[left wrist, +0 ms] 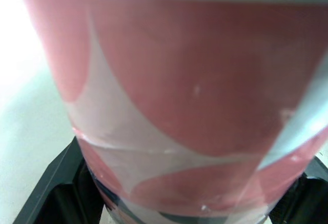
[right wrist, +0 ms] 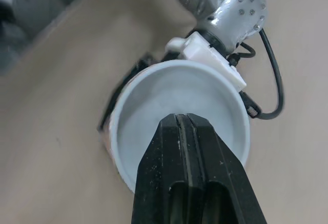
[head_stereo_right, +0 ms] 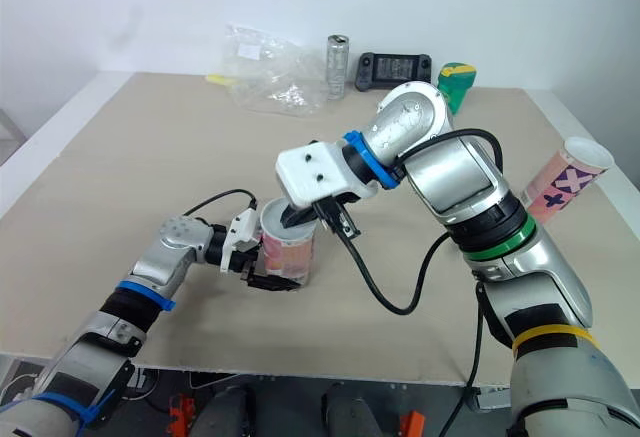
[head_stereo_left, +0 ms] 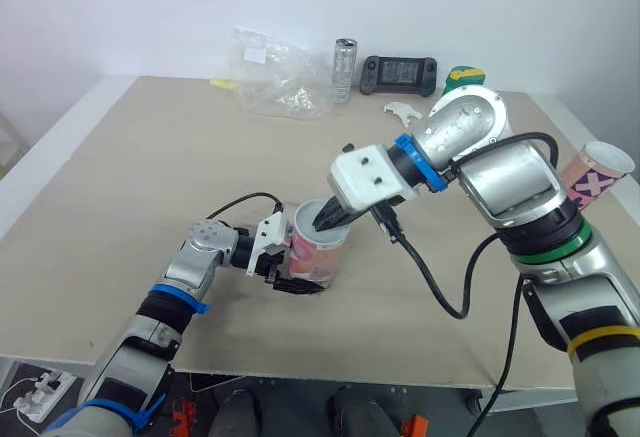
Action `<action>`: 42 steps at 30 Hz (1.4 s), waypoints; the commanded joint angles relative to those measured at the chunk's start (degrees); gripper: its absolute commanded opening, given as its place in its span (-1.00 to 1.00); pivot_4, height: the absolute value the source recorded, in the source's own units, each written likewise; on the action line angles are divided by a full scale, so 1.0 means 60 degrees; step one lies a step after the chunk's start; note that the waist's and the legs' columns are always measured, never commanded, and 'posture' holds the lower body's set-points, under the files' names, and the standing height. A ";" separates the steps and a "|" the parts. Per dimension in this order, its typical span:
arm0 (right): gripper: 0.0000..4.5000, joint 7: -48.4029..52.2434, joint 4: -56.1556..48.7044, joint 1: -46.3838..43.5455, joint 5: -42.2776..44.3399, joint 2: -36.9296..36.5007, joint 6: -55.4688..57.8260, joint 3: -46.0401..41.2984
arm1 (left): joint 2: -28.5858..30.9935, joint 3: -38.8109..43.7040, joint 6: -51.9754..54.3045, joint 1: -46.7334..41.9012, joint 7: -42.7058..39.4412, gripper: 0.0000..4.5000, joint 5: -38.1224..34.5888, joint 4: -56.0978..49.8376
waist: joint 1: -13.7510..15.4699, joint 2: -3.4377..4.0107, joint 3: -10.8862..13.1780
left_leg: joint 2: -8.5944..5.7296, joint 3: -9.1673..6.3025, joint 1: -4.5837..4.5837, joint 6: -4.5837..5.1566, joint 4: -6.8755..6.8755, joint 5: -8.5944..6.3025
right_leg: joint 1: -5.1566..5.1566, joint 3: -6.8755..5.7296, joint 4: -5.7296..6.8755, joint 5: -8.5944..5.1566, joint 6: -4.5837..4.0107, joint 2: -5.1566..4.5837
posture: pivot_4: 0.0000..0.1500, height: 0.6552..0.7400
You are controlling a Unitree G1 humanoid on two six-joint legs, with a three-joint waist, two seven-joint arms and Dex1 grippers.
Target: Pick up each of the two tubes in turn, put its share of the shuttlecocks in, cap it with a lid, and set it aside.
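Beige surface (head_stereo_left: 150,157) under white wall, my L tool (head_stereo_left: 298,283) clamped on pink tube (head_stereo_left: 318,247) near front edge, tube upright, my R tool (right wrist: 187,126) w/ fingers pressed together, tips at tube's open mouth, 2nd tube (head_stereo_left: 592,175) by right edge.

The counter (head_stereo_left: 150,157) is lit brightly and evenly from overhead. Only soft, short shadows are cast beside the tube (head_stereo_left: 318,247). Glare is seen on the plastic bag (head_stereo_left: 275,77) at the far edge, and washed-out counter beside the tube in the left wrist view.
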 commanded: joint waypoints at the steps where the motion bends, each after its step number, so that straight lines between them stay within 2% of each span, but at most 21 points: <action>1: -0.72 -0.0029 0.0291 -0.0397 0.0964 -0.0369 0.1185 -0.1358 | 0.0144 -0.0107 0.0080 0.0131 0.0107 0.61 0.0405 0.0219 | 0.0006 0.0005 0.0003 | 0.0000 -0.0001 -0.0022 0.0002 0.0001 0.0001 | -0.0020 -0.0003 0.0001 0.0002 0.0000 0.0000 | 1.00 0.99; 2: -0.60 -0.0141 0.0199 -0.0316 0.1121 -0.0580 0.1465 -0.1639 | 0.0146 -0.0103 0.0090 0.0136 0.0092 0.61 0.0394 0.0202 | 0.0032 0.0005 0.0006 | 0.0000 -0.0003 -0.0059 0.0002 0.0003 0.0002 | -0.0049 -0.0004 0.0000 0.0004 0.0000 0.0002 | 1.00 0.99; 3: -0.34 -0.0151 -0.0060 -0.0093 0.1307 -0.0888 0.1633 -0.1908 | 0.0147 -0.0107 0.0090 0.0146 0.0063 0.61 0.0381 0.0175 | 0.0043 0.0005 0.0007 | -0.0003 -0.0007 -0.0090 0.0003 0.0005 0.0002 | -0.0068 -0.0006 -0.0001 0.0017 0.0003 0.0003 | 1.00 0.99; 9: 0.90 -0.1101 -0.1813 0.1756 0.2312 -0.1903 0.2867 -0.3392 | 0.0172 -0.0129 0.0132 0.0137 -0.0028 0.61 0.0316 0.0002 | 0.0129 0.0006 0.0007 | -0.0012 -0.0017 -0.0090 -0.0024 -0.0003 -0.0032 | -0.0062 0.0000 -0.0005 -0.0031 0.0051 0.0011 | 1.00 0.99; 10: 0.96 -0.1363 -0.2189 0.2201 0.2562 -0.2014 0.3147 -0.3760 | 0.0184 -0.0134 0.0138 0.0127 -0.0056 0.61 0.0300 -0.0043 | 0.0155 0.0004 0.0008 | -0.0013 -0.0020 -0.0089 -0.0024 -0.0005 -0.0032 | -0.0062 0.0001 -0.0005 -0.0036 0.0059 0.0015 | 1.00 0.99; 15: 0.96 -0.2928 -0.3899 0.4868 0.3210 -0.2355 0.4118 -0.5348 | 0.0315 -0.0130 0.0070 0.0101 -0.0205 0.61 0.0229 -0.0313 | 0.0136 0.0009 0.0013 | -0.0012 -0.0033 -0.0093 -0.0024 -0.0004 -0.0032 | -0.0055 0.0008 -0.0005 -0.0036 0.0069 0.0027 | 1.00 0.99; 16: 1.00 -0.3208 -0.4214 0.5469 0.3129 -0.2394 0.4197 -0.5480 | 0.0364 -0.0105 -0.0048 0.0091 -0.0242 0.81 0.0228 -0.0335 | 0.0117 0.0010 0.0015 | -0.0011 -0.0032 -0.0093 -0.0024 -0.0002 -0.0032 | -0.0058 0.0009 -0.0004 -0.0036 0.0069 0.0027 | 1.00 0.99; 17: 1.00 -0.3473 -0.4521 0.6104 0.2961 -0.2441 0.4155 -0.5530 | 0.0415 -0.0053 -0.0101 0.0073 -0.0268 0.93 0.0199 -0.0340 | 0.0134 0.0008 0.0014 | -0.0009 -0.0031 -0.0089 -0.0024 -0.0002 -0.0032 | -0.0057 0.0010 -0.0005 -0.0035 0.0068 0.0030 | 1.00 0.99; 23: 1.00 -0.4534 -0.5513 0.8141 0.2818 -0.2581 0.3923 -0.5361 | 0.0780 0.0350 -0.0226 0.0166 -0.0145 0.97 0.0085 -0.0515 | 0.0160 0.0036 0.0065 | -0.0021 -0.0036 -0.0120 -0.0025 -0.0005 -0.0032 | -0.0071 0.0018 -0.0010 -0.0046 0.0087 0.0026 | 1.00 0.99; 27: 1.00 -0.4960 -0.5507 0.8360 0.2793 -0.2202 0.3476 -0.4932 | 0.1354 0.0662 0.0170 0.0532 -0.0505 0.97 -0.0245 -0.1095 | 0.0132 0.0028 0.0074 | -0.0018 -0.0038 -0.0120 -0.0026 -0.0006 -0.0033 | -0.0070 0.0016 -0.0015 -0.0048 0.0086 0.0030 | 1.00 0.99; 32: 1.00 -0.5219 -0.5265 0.8280 0.2588 -0.1720 0.2757 -0.4058 | 0.2229 0.1278 0.0880 0.1269 -0.0616 0.97 -0.0868 -0.2620 | 0.0157 0.0013 0.0110 | -0.0017 -0.0041 -0.0121 -0.0026 -0.0006 -0.0033 | -0.0068 0.0011 -0.0015 -0.0048 0.0086 0.0027 | 1.00 0.99; 39: 1.00 -0.5603 -0.4304 0.7891 0.2222 -0.0850 0.2053 -0.3152 | 0.3076 0.2649 0.2112 0.2331 0.0209 0.97 -0.2067 -0.4694 | 0.0167 -0.0008 0.0142 | -0.0007 -0.0039 -0.0122 -0.0029 -0.0004 -0.0034 | -0.0065 0.0007 -0.0019 -0.0048 0.0086 0.0023 | 1.00 0.99; 42: 1.00 -0.5762 -0.3663 0.7529 0.2074 -0.0276 0.1720 -0.2718 | 0.3599 0.3245 0.2779 0.3356 0.0553 0.97 -0.2555 -0.6024 | 0.0153 -0.0015 0.0149 | 0.0001 -0.0036 -0.0120 -0.0033 -0.0005 -0.0037 | -0.0061 0.0000 -0.0027 -0.0050 0.0081 0.0021 | 1.00 0.99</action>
